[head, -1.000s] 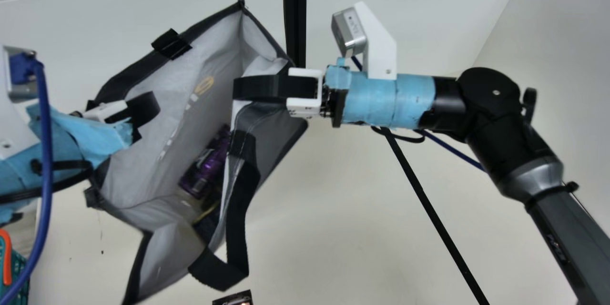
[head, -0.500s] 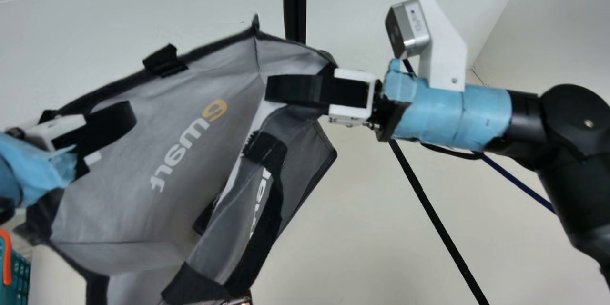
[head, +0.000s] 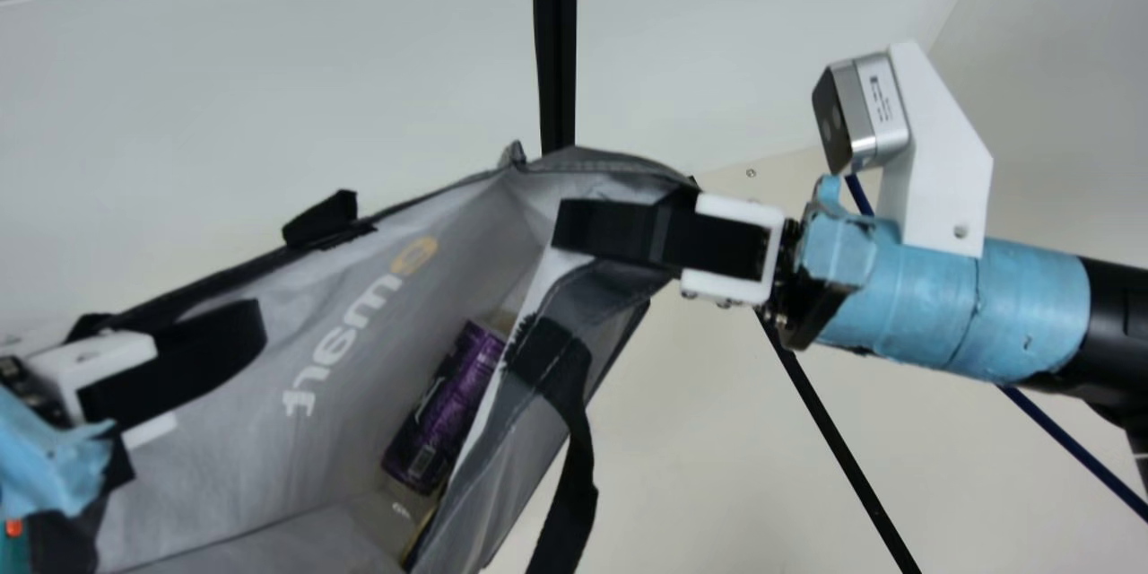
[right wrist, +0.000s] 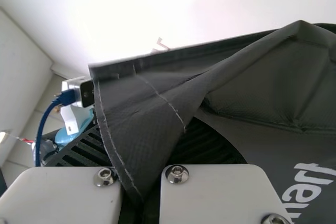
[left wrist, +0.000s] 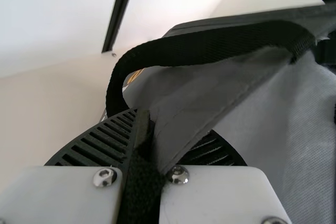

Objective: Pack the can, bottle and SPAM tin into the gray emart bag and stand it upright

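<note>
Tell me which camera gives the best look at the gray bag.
The main view: it looks into the open gray bag, purple can inside. The left wrist view shows a black handle and fabric in the left gripper; the right wrist view, fabric in the right gripper and white lettering.

Gray emart bag [head: 242, 475]: soft-walled, black-edged, orange and white lettering on the wall; pose tilted, mouth open. One black handle [head: 578, 475] hangs outside the wall at the main view's right. Can [head: 444, 408]: purple and black, cylindrical; located inside the bag, lying at a slant, partly covered by that wall. Beside its lower end: yellow-edged item [head: 418, 542], partly hidden, identity indeterminate.
</note>
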`<move>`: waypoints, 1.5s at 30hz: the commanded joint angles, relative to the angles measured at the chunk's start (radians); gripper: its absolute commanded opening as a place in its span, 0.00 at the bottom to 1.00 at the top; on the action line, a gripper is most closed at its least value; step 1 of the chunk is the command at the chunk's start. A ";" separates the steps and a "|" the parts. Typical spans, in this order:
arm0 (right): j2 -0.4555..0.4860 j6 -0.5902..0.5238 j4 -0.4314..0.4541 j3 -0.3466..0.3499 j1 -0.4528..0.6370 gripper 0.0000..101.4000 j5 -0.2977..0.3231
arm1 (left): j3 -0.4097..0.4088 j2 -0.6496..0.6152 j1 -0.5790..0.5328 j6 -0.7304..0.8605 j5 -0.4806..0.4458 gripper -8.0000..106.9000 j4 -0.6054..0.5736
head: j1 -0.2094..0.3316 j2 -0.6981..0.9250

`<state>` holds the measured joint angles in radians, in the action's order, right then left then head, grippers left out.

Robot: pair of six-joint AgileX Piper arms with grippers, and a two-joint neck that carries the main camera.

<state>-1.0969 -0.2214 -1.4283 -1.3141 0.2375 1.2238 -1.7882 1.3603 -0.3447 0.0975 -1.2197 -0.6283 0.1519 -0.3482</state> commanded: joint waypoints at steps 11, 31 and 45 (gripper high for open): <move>0.068 0.072 0.080 0.074 -0.023 0.00 -0.004 | 0.094 0.003 -0.064 0.033 0.000 0.00 -0.042 | 0.023 -0.001; -0.114 -0.129 0.124 0.099 -0.015 0.00 -0.004 | 0.063 0.198 -0.045 0.231 0.016 0.00 -0.139 | 0.023 -0.001; -0.321 -0.256 0.092 -0.026 0.003 0.00 -0.004 | -0.142 0.431 -0.059 0.312 0.084 0.00 -0.170 | 0.023 -0.001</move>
<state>-1.4006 -0.4719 -1.3326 -1.3307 0.2407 1.2211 -1.9020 1.7630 -0.4025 0.4073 -1.1372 -0.7995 0.1519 -0.3482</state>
